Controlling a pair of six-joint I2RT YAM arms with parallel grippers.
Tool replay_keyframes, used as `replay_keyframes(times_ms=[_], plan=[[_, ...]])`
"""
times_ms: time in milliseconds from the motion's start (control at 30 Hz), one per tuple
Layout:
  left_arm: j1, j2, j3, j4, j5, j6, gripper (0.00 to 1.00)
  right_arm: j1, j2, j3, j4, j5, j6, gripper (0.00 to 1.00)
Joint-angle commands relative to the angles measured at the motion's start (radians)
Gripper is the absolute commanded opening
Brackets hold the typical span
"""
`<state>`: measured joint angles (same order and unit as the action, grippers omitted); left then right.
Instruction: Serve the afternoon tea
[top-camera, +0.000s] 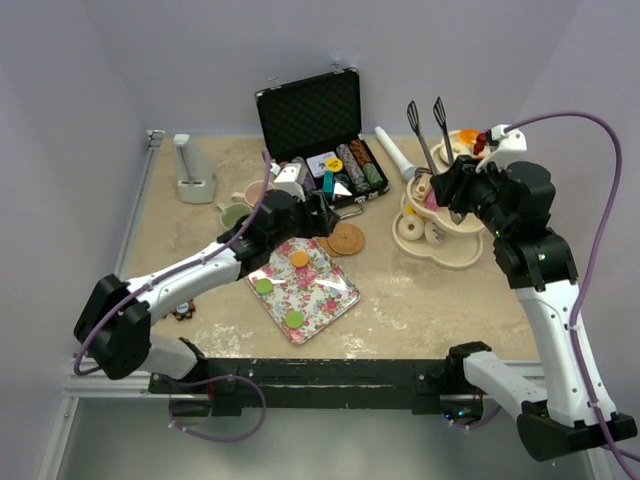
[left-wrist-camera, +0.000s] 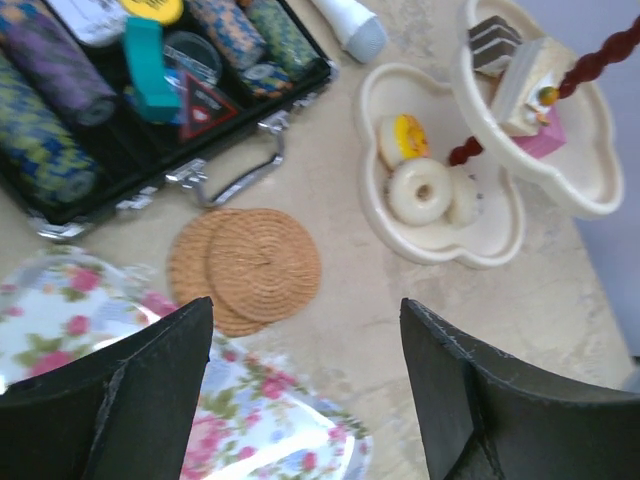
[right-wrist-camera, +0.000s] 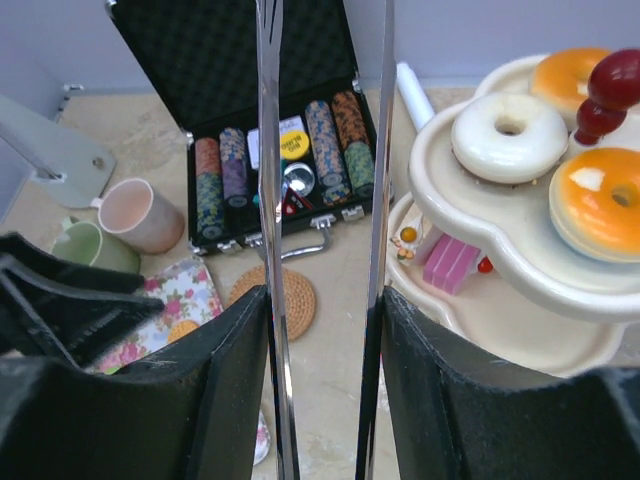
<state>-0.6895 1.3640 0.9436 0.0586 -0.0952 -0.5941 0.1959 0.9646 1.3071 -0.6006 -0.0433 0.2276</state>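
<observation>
The beige table (top-camera: 420, 310) carries an open black case (top-camera: 310, 115) of chips at the back. To its right stands the cream three-tier stand (top-camera: 465, 258), with donuts (right-wrist-camera: 508, 135) and cake slices (left-wrist-camera: 525, 85) on its tiers. The floral tray (top-camera: 320, 285) lies mid-table, green and orange macarons (top-camera: 263, 285) on it. Over the tray's far edge hangs the left gripper (left-wrist-camera: 305, 330), jaws spread, empty. Beside the stand, the right gripper (right-wrist-camera: 325, 300) pinches metal tongs (right-wrist-camera: 268, 200). The pink cup (right-wrist-camera: 140, 213) and green cup (right-wrist-camera: 85, 248) sit left of the case, two woven coasters (left-wrist-camera: 245, 268) before it.
</observation>
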Motion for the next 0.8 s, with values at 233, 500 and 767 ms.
replay_keyframes(times_ms=[233, 500, 767], plan=[[-0.217, 0.371, 0.155, 0.412, -0.038, -0.452, 0.73, 0.002, -0.119, 0.029, 0.266, 0.025, 0.024, 0.49], [-0.271, 0.634, 0.375, 0.564, 0.025, -0.532, 0.75, 0.002, -0.127, 0.107, 0.275, -0.039, 0.019, 0.5], [-0.294, 0.806, 0.578, 0.543, 0.054, -0.538, 0.78, 0.002, -0.132, 0.158, 0.251, -0.067, -0.008, 0.51]])
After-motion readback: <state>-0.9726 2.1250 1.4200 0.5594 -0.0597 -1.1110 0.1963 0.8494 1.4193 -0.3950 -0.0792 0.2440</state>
